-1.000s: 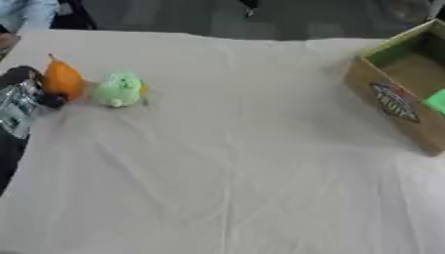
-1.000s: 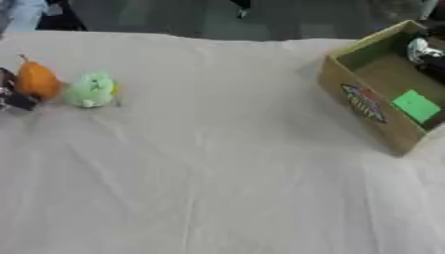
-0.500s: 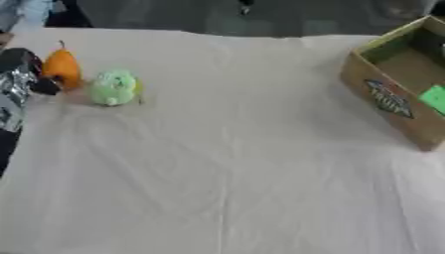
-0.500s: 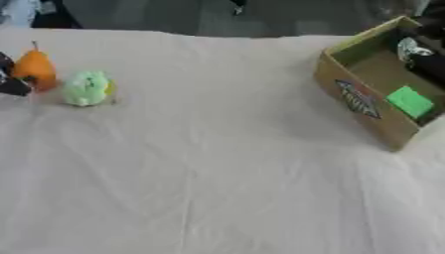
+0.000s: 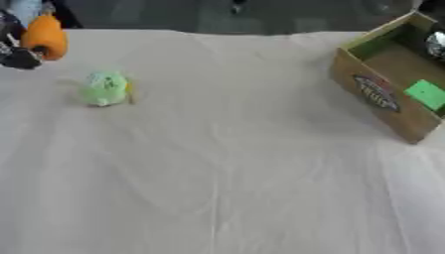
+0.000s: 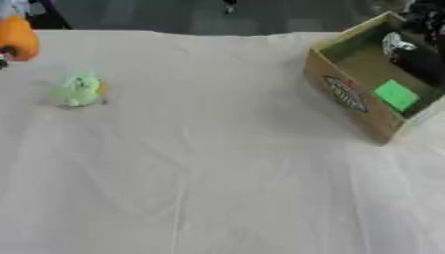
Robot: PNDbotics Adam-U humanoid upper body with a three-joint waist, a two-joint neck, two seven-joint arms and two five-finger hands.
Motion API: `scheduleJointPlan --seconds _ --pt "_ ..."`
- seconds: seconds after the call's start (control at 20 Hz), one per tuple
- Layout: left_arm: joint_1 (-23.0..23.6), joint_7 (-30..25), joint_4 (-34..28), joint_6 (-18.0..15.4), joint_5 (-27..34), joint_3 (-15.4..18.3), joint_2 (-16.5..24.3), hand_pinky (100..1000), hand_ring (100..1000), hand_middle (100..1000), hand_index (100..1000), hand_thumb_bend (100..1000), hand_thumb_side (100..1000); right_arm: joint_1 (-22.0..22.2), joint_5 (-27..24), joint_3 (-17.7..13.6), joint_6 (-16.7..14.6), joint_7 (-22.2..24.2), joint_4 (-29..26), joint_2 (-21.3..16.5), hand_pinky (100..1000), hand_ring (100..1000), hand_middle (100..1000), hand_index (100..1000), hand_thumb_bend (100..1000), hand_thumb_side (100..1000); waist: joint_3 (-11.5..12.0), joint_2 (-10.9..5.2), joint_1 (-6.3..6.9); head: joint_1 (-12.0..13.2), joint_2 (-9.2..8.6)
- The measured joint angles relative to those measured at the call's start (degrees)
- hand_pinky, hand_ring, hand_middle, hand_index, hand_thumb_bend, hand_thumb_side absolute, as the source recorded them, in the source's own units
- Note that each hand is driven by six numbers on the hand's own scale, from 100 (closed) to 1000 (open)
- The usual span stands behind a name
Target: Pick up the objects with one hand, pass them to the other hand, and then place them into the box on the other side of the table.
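Observation:
An orange toy [image 5: 45, 42] hangs above the table's far left corner, with my left hand [image 5: 16, 49] shut on it at the view's edge. A light green plush toy [image 5: 106, 88] with a small orange part lies on the white cloth just right of and nearer than it. The brown cardboard box [image 6: 343, 88] stands open at the far right, with a green patch [image 6: 396, 94] inside. My right hand [image 6: 415, 52] shows dark and silver over the box's far right side.
A white cloth [image 5: 217, 163] covers the whole table, wrinkled down the middle. Dark floor lies beyond the far edge. Someone's clothing shows at the top left corner, behind the orange toy.
My left hand has risen with the orange toy, away from the green plush. The camera has shifted. The green plush and box stay put.

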Motion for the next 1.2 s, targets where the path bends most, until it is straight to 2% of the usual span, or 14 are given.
scheduleJointPlan --seconds 0.35,0.6,0.85,1.2 --pt "4.04 1.04 -11.60 -2.31 4.51 -1.41 1.18 529 539 526 499 192 100 0.41 -0.76 -0.56 -0.11 -0.54 -0.28 -0.19 1000 935 784 950 100 526 0.11 -0.06 0.12 -1.32 0.01" --pt "7.78 1.64 -20.21 -2.30 9.61 -2.51 1.12 518 528 519 496 131 100 0.67 -1.29 -0.88 -0.36 -0.79 -1.47 -0.65 1000 937 786 950 100 521 0.23 -0.09 0.04 -1.80 0.01" --pt "11.63 4.17 -28.12 -1.75 13.39 -3.69 -1.69 507 516 513 493 100 100 0.83 -1.93 -1.03 -0.60 -0.80 -3.21 -0.97 1000 937 787 950 100 516 0.40 -0.21 -0.11 -1.96 0.02" --pt "17.91 6.77 -39.04 0.31 14.04 -6.93 -7.09 488 503 505 490 100 100 0.84 -2.74 -1.25 -1.07 -0.21 -6.75 -1.07 1000 934 788 945 100 502 0.16 -0.39 -0.55 -1.79 0.06"
